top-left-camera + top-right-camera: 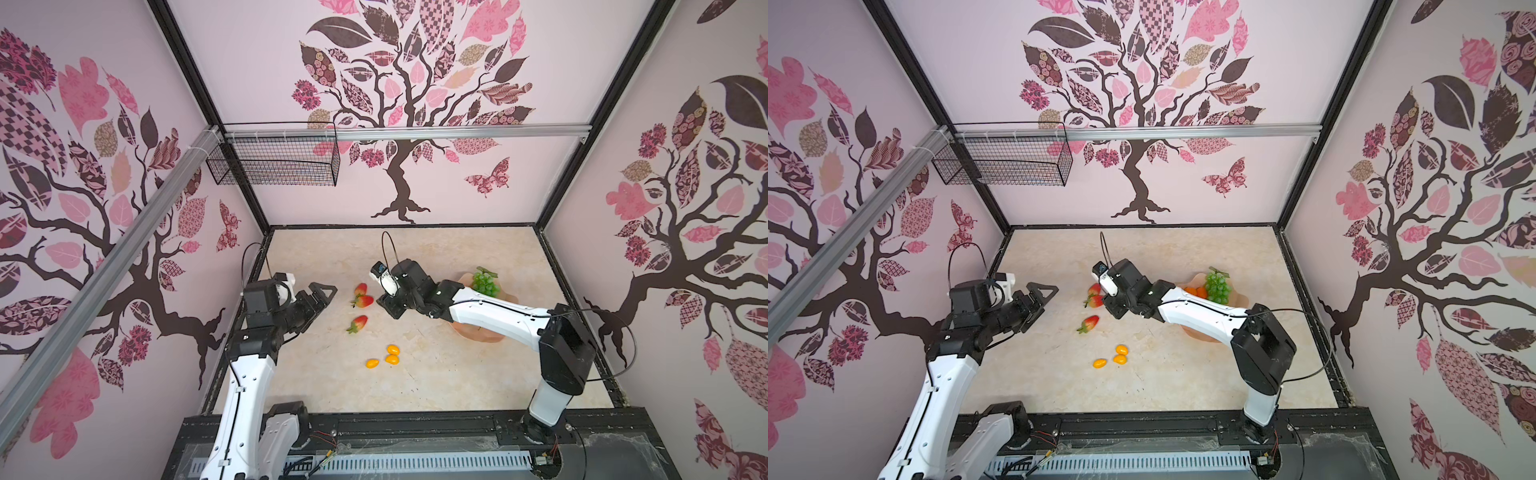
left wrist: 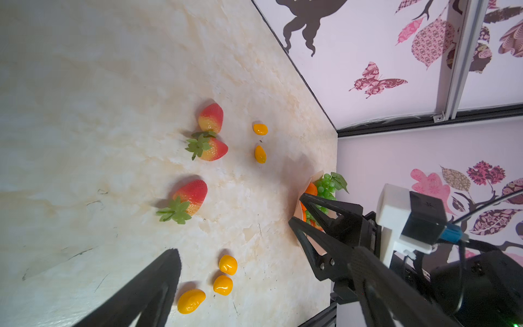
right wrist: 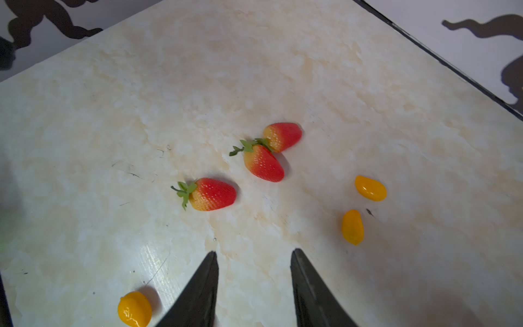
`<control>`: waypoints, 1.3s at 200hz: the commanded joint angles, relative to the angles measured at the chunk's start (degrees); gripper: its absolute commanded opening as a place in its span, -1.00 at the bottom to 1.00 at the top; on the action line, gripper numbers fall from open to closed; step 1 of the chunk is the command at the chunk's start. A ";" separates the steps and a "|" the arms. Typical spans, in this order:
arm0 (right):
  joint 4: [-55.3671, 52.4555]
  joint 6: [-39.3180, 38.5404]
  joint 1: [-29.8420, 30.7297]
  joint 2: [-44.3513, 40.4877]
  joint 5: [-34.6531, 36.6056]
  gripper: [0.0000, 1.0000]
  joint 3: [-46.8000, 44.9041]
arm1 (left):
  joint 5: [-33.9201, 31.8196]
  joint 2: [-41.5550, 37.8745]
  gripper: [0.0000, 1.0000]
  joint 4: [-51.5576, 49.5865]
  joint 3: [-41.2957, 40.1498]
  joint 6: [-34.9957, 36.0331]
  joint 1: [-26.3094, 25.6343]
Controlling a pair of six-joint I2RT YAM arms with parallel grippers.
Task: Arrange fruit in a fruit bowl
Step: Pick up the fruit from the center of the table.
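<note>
Three strawberries (image 1: 360, 289) (image 1: 364, 301) (image 1: 358, 324) lie mid-table, two of them touching. Three yellow ovals (image 1: 392, 359) sit nearer the front; the right wrist view shows two more ovals (image 3: 370, 188) (image 3: 352, 226). The peach fruit bowl (image 1: 1241, 299) at the right holds the green grapes (image 1: 1217, 286) and tangerines (image 1: 1196, 292), and the right arm covers part of it. My right gripper (image 1: 384, 305) (image 3: 253, 252) hangs open just right of the strawberry pair, with only bare table between its fingers. My left gripper (image 1: 322, 291) (image 2: 264, 254) is open and empty, left of the strawberries.
A black wire basket (image 1: 274, 160) hangs on the back-left rail, high above the table. Patterned walls close in three sides. A black frame edge (image 1: 415, 419) runs along the front.
</note>
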 commanded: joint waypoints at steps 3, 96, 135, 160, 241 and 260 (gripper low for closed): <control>-0.09 -6.62 2.16 4.75 -5.73 -0.05 3.98 | 2.14 -2.36 0.95 -4.07 -2.16 1.57 3.08; -8.06 -27.99 6.69 17.92 -15.89 -0.15 15.11 | 1.95 -4.58 0.94 -6.29 -4.96 -2.16 9.20; -11.55 -32.58 7.00 22.04 -13.82 -0.18 19.19 | 3.65 -3.44 0.93 -4.17 -6.80 -5.24 12.05; -12.41 -34.71 7.07 23.94 -11.69 -0.21 20.59 | 4.22 -2.17 0.93 -3.05 -7.99 -7.90 14.14; -9.00 -36.67 7.38 26.83 -7.46 -0.23 20.56 | 4.22 1.50 0.92 -0.82 -6.73 -9.92 15.56; -8.24 -36.73 7.47 27.28 -7.25 -0.23 20.86 | 3.85 1.49 0.92 -0.56 -6.90 -10.00 15.75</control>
